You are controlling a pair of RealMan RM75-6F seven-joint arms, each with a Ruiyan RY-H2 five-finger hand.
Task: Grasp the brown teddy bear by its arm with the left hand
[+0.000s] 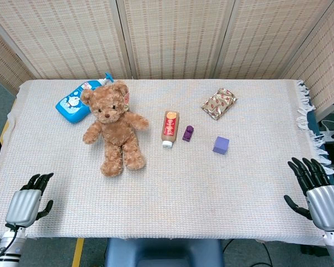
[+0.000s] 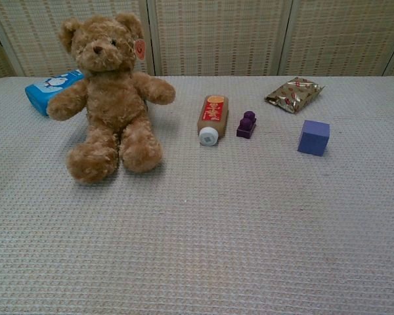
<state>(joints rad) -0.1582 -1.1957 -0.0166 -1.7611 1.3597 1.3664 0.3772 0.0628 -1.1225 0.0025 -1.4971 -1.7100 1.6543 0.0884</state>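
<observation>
Head view shows the brown plush teddy bear (image 1: 113, 125) sitting upright on the left half of the bench (image 1: 172, 206), both arms spread out and both legs pointing toward the robot. A small round tag hangs at its ear. Behind the bear's head and touching it lies a blue bottle with a cartoon print (image 1: 76, 104). To the bear's right, well apart from it, an orange-brown bottle with a white cap (image 1: 169, 128) lies on its side, and just beside that sits a small dark purple toy block (image 1: 187, 133). Farther right stands a lilac cube (image 1: 221, 145), and beyond it a gold snack packet with red marks (image 1: 219, 103). A woven off-white cloth covers the bench. At the near left corner the left hand (image 1: 29, 201) hovers with fingers apart, holding nothing, well apart from the bear. At the near right edge the right hand (image 1: 317, 192) is likewise spread and holds nothing.
</observation>
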